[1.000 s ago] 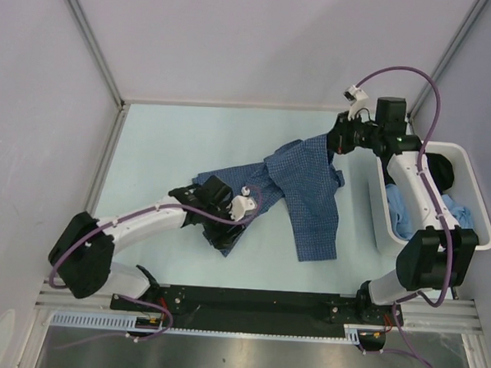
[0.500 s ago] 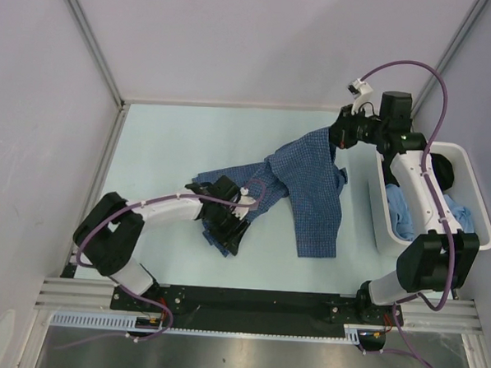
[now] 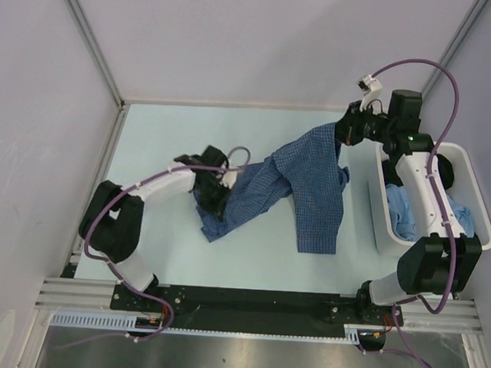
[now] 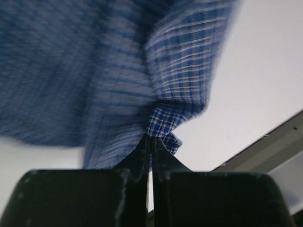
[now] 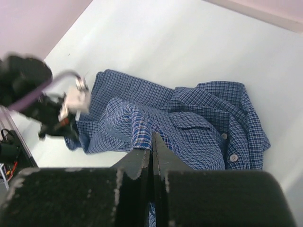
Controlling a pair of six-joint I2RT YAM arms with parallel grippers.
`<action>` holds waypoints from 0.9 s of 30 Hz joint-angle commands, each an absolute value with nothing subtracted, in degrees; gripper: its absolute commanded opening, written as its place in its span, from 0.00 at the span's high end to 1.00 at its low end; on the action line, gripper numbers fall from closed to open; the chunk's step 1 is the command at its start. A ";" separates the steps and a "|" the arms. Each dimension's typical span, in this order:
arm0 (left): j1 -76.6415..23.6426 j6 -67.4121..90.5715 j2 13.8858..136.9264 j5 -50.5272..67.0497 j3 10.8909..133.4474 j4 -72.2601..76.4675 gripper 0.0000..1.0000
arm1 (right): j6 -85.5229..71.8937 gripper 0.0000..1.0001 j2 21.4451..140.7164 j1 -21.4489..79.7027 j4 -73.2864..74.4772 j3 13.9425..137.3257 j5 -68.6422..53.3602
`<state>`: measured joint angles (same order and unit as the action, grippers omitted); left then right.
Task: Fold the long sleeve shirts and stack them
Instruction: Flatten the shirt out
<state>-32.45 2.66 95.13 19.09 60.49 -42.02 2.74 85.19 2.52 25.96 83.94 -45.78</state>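
Pale mint worktop (image 3: 165, 139), with lavender-grey walls closing it in. The shirt (image 3: 318, 204) lay crumpled right of centre, drawn into a band between your two arms.

Grips as noted:
- The left end effector (image 4: 150, 139) was pressed together on a small pucker of checked cloth at the shirt's near-left end. That view was blurred.
- The right end effector (image 5: 152, 142) was pinched shut on a fold at the far-right end, just beside the bin (image 3: 461, 154).
- Which part of the garment each pinch held could not be told.

Step in hand, as I judged it: opening the shirt out flat before any fold.
- You would have done well to draw the two pinches apart evenly and low, so the slack left the middle without twisting.
- The left pinch looked shallow, so a sharp tug could have slipped it.
- You needed to keep the cloth off the bin's rim.

Materials:
- The shirt was thin, soft weave with a fine white check on dark blue, and it draped and creased freely.
- The collar (image 5: 236, 101) and pale buttons (image 5: 233, 157) showed in the right wrist view.
- The bin was rigid white plastic and held light-blue cloth (image 3: 408, 217) and something dark.
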 commanded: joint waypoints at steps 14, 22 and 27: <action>-19.78 -63.98 71.81 -0.54 49.41 -40.08 1.00 | -3.78 1.00 74.80 -3.08 18.46 68.68 -45.70; -12.75 -49.77 74.34 17.28 50.27 -44.64 0.31 | -0.18 1.00 68.29 -3.25 19.42 58.45 -49.57; -9.23 -47.37 74.27 19.69 49.93 -42.02 0.13 | -0.18 1.00 68.55 -3.25 20.48 58.80 -49.48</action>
